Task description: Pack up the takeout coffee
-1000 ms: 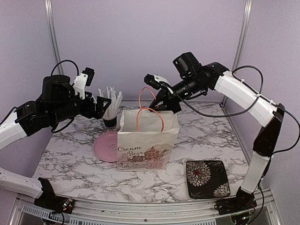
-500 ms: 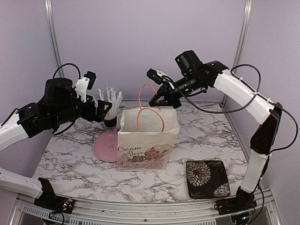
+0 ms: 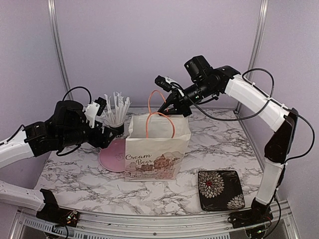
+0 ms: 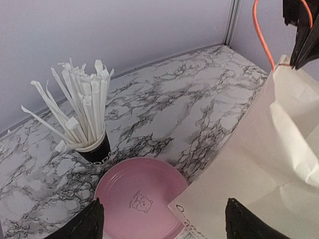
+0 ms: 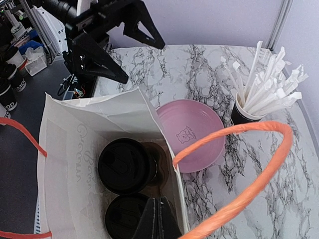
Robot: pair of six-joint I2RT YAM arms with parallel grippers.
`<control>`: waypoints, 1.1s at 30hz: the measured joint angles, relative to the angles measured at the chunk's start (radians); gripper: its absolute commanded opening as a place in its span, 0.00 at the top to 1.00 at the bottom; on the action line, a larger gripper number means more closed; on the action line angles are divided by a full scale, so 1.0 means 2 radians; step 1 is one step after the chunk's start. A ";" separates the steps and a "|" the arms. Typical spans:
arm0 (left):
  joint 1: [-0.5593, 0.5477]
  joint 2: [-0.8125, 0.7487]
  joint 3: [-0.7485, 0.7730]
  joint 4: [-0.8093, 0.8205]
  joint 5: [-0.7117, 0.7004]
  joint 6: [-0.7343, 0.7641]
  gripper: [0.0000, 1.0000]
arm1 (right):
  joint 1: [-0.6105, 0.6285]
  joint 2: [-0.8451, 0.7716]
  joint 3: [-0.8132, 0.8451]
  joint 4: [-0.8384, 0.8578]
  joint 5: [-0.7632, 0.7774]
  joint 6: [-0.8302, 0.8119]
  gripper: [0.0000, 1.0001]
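Note:
Two black-lidded coffee cups [image 5: 124, 165] [image 5: 123, 217] stand side by side in a brown carrier [image 5: 167, 162] at the bottom of the white paper bag [image 5: 75, 149]; only their lids show. In the top view the bag [image 3: 157, 149] stands mid-table and hides the cups. My right gripper [image 5: 159, 219] is shut and empty, hovering over the bag's open mouth [image 3: 167, 109] between the orange handles [image 5: 249, 129]. My left gripper [image 4: 169, 224] is wide open and empty, above the pink plate, left of the bag [image 3: 110, 133].
A pink plate [image 3: 112, 154] [image 4: 137, 199] lies left of the bag. A black cup full of white sticks [image 3: 117, 117] [image 4: 87, 124] stands behind it. A black floral square plate [image 3: 220, 189] lies front right. The bag side [image 4: 259, 164] is close to my left gripper.
My left arm has dropped lower and moved right toward the pink plate. My right gripper is still above the bag mouth and stays shut.

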 measured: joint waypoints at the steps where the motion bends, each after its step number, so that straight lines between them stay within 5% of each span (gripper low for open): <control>1: 0.000 -0.002 -0.014 -0.001 0.000 -0.005 0.24 | 0.000 0.000 0.000 0.000 0.000 0.000 1.00; 11: 0.000 0.056 -0.121 0.061 0.019 -0.057 0.36 | 0.000 0.000 -0.001 -0.001 -0.004 -0.001 1.00; 33: -0.011 0.237 -0.113 0.207 0.063 -0.087 0.36 | -0.001 0.000 -0.002 -0.029 0.020 -0.014 1.00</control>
